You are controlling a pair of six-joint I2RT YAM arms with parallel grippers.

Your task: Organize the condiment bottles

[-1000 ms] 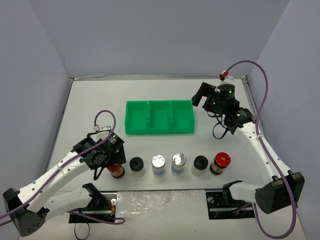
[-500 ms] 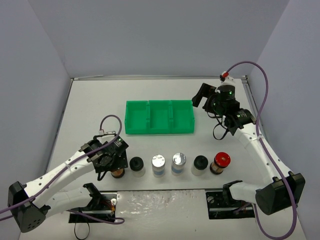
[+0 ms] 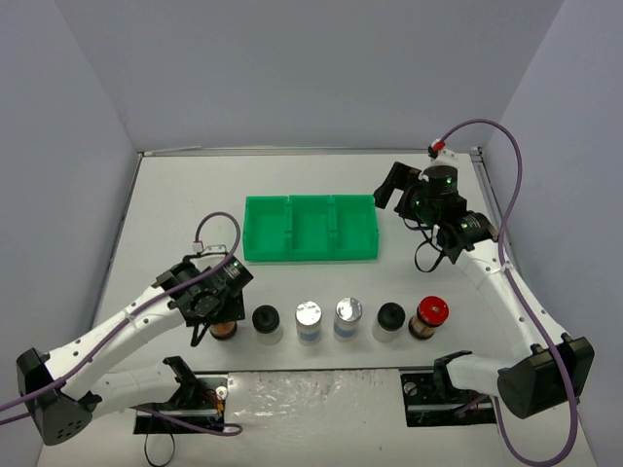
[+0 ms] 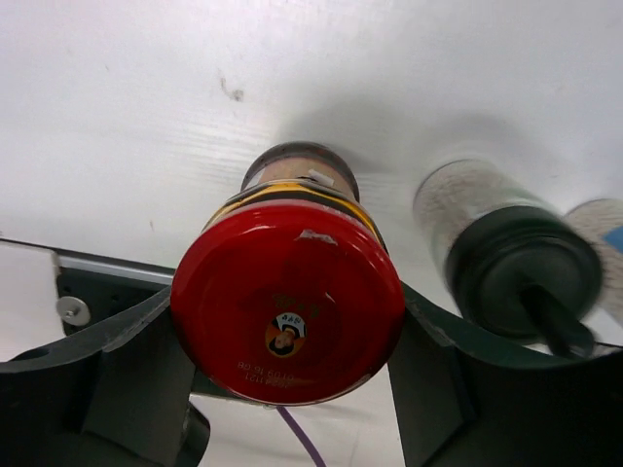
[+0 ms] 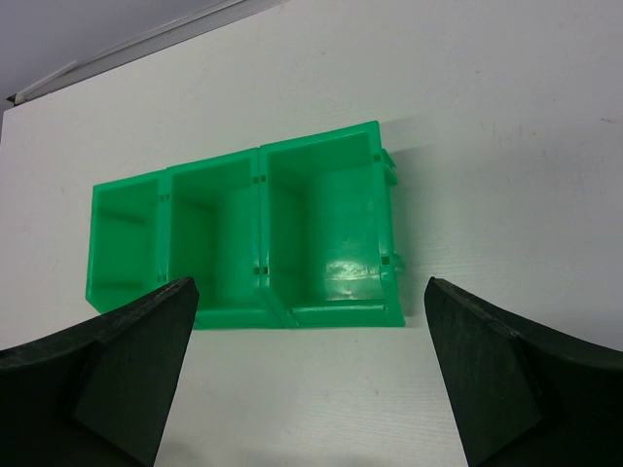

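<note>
The condiment bottles stand in a row near the front of the table. My left gripper (image 3: 216, 309) is shut on the leftmost one, a red-capped dark jar (image 3: 226, 331). In the left wrist view its red cap (image 4: 289, 302) fills the space between both fingers (image 4: 127, 379), with my left gripper (image 4: 287, 375) around it. Beside it are a black-capped jar (image 3: 266, 319) (image 4: 521, 272), two silver-capped jars (image 3: 308, 314) (image 3: 348, 310), another black-capped jar (image 3: 389, 315) and a second red-capped jar (image 3: 430, 312). My right gripper (image 3: 392, 185) (image 5: 307, 379) hangs open and empty.
A green three-compartment tray (image 3: 310, 255) (image 5: 321, 313) sits empty behind the row, just left of my right gripper. Grey walls enclose the table on three sides. The arm bases and mounting plates (image 3: 185, 404) line the near edge.
</note>
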